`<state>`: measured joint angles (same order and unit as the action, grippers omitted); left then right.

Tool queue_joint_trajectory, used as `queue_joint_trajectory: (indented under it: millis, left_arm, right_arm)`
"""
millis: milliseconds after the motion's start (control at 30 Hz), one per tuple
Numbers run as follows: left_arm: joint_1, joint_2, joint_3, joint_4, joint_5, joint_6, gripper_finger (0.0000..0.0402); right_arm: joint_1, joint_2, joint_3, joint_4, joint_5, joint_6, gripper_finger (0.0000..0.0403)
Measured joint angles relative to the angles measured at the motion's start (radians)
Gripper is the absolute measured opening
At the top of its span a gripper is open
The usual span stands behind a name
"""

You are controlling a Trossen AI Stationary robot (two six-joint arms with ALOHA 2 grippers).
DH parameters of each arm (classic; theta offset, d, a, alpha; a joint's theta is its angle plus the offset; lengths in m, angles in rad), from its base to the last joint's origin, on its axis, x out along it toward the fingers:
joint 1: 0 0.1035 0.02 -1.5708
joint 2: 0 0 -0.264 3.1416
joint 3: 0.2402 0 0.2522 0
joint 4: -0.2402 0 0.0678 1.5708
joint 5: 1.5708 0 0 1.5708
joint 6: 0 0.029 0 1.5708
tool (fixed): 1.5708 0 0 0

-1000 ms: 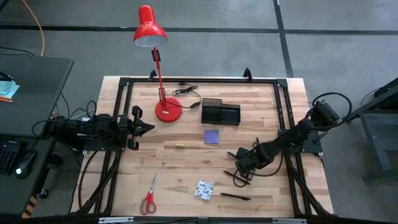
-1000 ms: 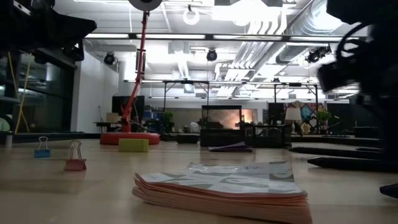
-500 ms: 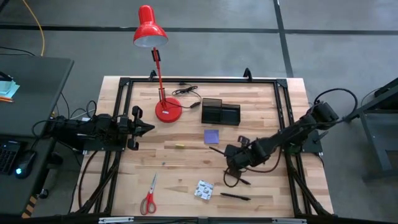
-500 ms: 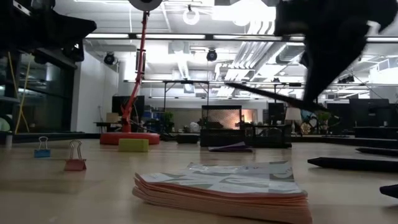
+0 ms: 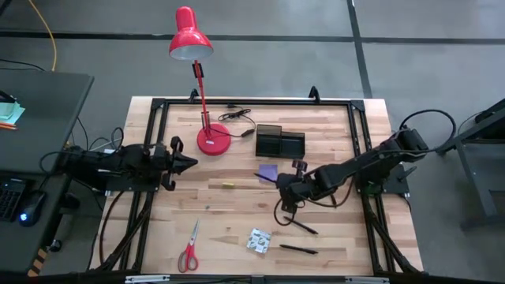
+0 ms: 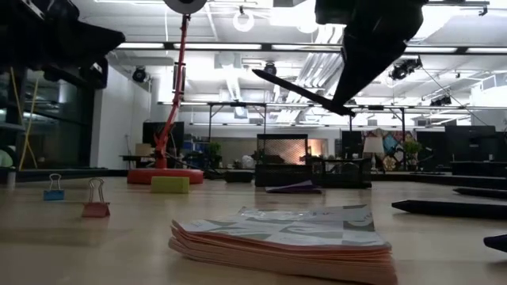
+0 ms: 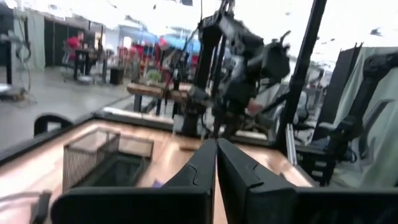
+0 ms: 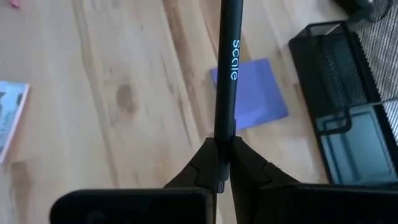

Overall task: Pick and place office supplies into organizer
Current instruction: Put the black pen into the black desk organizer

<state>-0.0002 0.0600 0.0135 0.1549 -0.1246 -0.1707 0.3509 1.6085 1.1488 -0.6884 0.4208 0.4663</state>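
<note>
Carrying thin black pen (image 8: 226, 74), R gripper (image 8: 222, 163) clamped on it, lifted since 1s ago, nearing black mesh organizer tray (image 5: 279, 143); aim for a compartment. L gripper (image 5: 188, 163) jaws together, parked.

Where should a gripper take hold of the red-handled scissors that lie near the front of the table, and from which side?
The red-handled scissors lie flat and apart from other things, blades pointing toward the table's middle. Probably best to come straight down from above and pinch across the narrow closed blades just above the handles, since the looped handles look too wide.
</note>
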Motion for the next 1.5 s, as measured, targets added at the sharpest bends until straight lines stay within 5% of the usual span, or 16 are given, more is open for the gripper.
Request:
queue_joint_trajectory:
  millis: [667,1133,1500]
  left_arm:
    - [0.0,0.378,-0.005,0.292,-0.027,-0.139,0.0177]
    - [0.0,0.623,-0.002,0.58,0.0,-0.142,0.0167]
    - [0.0,0.84,0.132,0.577,0.009,-0.129,0.0166]
  right_arm:
    - [-0.094,-0.001,0.0,0.184,-0.031,-0.221,0.0007]
    - [-0.173,-0.002,0.001,0.33,-0.128,-0.318,0.0006]
    - [-0.23,0.038,0.002,0.403,-0.246,-0.336,0.0007]
